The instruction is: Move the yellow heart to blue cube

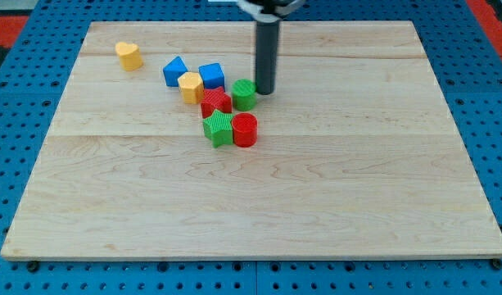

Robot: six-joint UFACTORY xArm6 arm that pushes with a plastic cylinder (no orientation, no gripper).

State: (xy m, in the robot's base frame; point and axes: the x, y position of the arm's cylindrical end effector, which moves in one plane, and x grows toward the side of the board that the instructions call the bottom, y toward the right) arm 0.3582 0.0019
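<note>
A single camera looks down at an angle across the whole wooden bench (259,213) from its near edge, at middle distance. The blue pegboard (13,106) frames every side, and the dark rod (267,53) enters from the view's top.

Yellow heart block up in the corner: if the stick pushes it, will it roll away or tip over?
Probably neither. The yellow heart looks squat and flat-bottomed on the wooden board, so it should slide, not roll. Its lobed outline may make it spin if pushed off-centre. It looks small and likely light. My tip is far off, beside the green cylinder.
</note>
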